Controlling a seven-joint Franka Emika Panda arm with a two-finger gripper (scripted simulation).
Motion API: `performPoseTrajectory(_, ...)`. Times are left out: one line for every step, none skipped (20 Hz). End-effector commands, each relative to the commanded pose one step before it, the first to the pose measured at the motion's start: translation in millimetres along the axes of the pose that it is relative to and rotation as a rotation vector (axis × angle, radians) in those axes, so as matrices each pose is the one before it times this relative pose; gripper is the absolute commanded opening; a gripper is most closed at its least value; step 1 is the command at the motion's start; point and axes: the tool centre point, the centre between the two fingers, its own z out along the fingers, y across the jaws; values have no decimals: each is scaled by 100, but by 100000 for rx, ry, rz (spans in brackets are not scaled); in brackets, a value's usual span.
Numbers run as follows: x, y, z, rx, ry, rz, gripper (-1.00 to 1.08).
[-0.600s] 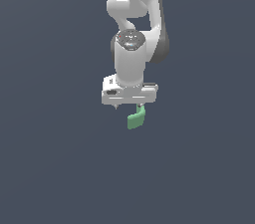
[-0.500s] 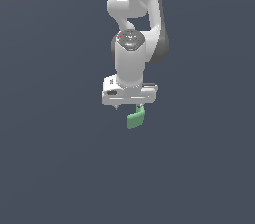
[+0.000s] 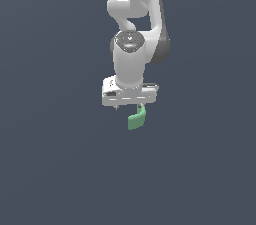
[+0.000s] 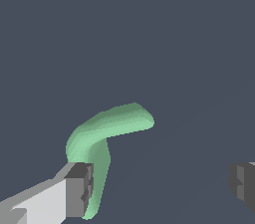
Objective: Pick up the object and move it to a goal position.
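The object [image 3: 136, 118] is a small matte green bent piece just below the white gripper [image 3: 131, 105] in the exterior view. In the wrist view the object [image 4: 102, 136] lies between the two fingers, close against one grey fingertip [image 4: 79, 189]. The other fingertip [image 4: 243, 182] is far off across a wide gap. The gripper [image 4: 162, 185] is open and holds nothing. I cannot tell whether the near fingertip touches the object. The object's lower arm is partly hidden behind that fingertip.
The white arm [image 3: 134, 24] rises straight above the gripper. All around is a plain dark grey ground [image 3: 50, 169] with no other objects, edges or markers showing.
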Motion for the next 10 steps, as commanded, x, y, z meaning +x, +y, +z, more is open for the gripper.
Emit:
performPoseTrajectory(7,-6,7,80,-129,-349,100)
performPoseTrajectory(-6,3,-11,-35,58,170,100)
performPoseTrajectory(-2,-22,9,-17,36,264,100)
performPoseTrajectory(-4,-34,14,-10,30,389,100)
performPoseTrajectory(-6,-43,19,-2,25,516,100)
performPoseTrajectory(-7,-58,24,4,21,633,100)
performPoseTrajectory(-10,-68,29,9,18,756,100)
performPoseTrajectory(-12,-78,33,12,18,876,100)
performPoseTrajectory(-14,-90,37,14,21,988,100)
performPoseTrajectory(-17,-98,41,12,29,1104,100)
